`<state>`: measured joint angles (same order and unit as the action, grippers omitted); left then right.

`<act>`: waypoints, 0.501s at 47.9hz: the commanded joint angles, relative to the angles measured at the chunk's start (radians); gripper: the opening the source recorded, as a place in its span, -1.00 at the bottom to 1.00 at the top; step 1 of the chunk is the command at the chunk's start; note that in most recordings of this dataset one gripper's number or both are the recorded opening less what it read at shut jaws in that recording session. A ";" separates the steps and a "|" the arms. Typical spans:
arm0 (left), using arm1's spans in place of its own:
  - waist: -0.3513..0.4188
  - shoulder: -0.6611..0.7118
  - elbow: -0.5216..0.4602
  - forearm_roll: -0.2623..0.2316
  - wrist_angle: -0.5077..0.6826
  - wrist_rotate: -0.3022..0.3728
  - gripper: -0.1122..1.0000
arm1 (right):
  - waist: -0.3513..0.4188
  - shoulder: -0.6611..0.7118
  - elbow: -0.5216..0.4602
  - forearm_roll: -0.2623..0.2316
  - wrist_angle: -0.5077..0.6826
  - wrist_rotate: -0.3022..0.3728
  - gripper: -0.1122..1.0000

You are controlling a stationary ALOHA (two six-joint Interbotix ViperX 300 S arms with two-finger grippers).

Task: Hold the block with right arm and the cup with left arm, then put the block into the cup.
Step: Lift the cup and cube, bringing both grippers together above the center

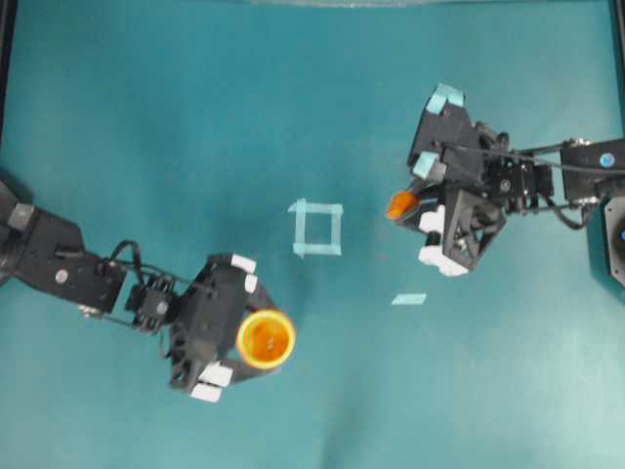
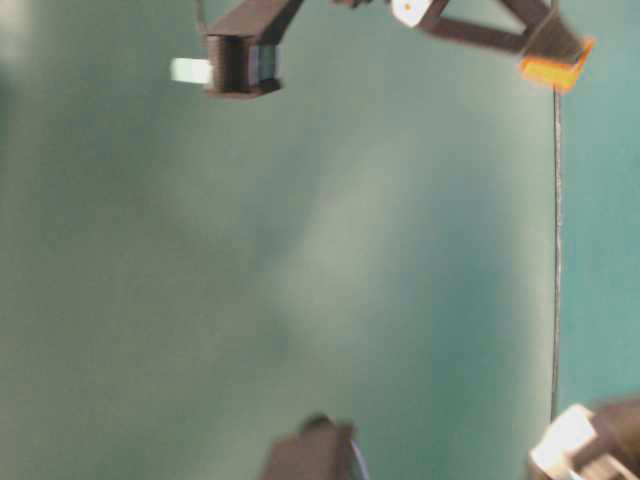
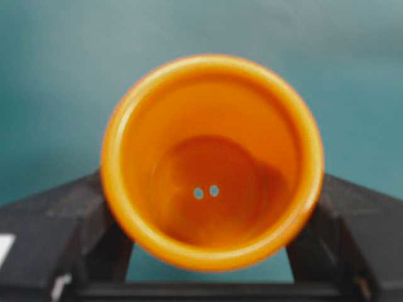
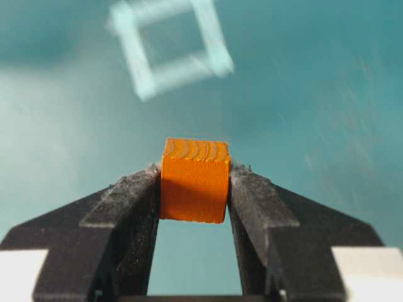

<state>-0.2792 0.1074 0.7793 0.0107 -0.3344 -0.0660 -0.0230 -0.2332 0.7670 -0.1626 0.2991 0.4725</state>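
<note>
The block [image 4: 194, 181] is clamped on two opposite faces by the right gripper [image 4: 195, 189], right of centre in the overhead view. The cup [image 3: 213, 160] is gripped round its wall by the left gripper [image 1: 234, 327], lower left. Both are judged light and rigid; the cup's smooth plastic may slip. The cup's outer wall is mostly hidden.

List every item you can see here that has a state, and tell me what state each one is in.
Cup: gripped by the left gripper, mouth facing up, nothing inside.
Block: clamped between the jaws of the right gripper, off the table, apart from the cup.
Tape square: flat on the table, nothing in it.
Tape strip: flat on the table, on its own.
</note>
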 commanded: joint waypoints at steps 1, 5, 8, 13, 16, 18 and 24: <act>0.044 -0.031 -0.026 0.003 -0.003 0.002 0.34 | 0.017 -0.003 -0.035 -0.009 -0.058 -0.025 -0.08; 0.078 -0.028 -0.037 0.003 -0.002 0.003 0.34 | 0.029 0.006 -0.046 -0.014 -0.101 -0.057 -0.08; 0.095 -0.025 -0.048 0.003 0.000 0.003 0.34 | 0.035 0.017 -0.057 -0.017 -0.130 -0.078 -0.08; 0.115 -0.020 -0.063 0.003 0.003 0.000 0.34 | 0.046 0.041 -0.081 -0.021 -0.189 -0.123 -0.08; 0.123 -0.017 -0.075 0.003 0.009 -0.006 0.34 | 0.049 0.057 -0.100 -0.025 -0.221 -0.146 -0.08; 0.129 -0.012 -0.083 0.003 0.017 -0.006 0.34 | 0.051 0.071 -0.114 -0.025 -0.239 -0.158 -0.08; 0.144 -0.003 -0.109 0.003 0.054 0.005 0.34 | 0.057 0.114 -0.161 -0.025 -0.268 -0.193 -0.08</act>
<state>-0.1473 0.1135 0.7041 0.0107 -0.2945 -0.0675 0.0276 -0.1273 0.6581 -0.1841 0.0552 0.2915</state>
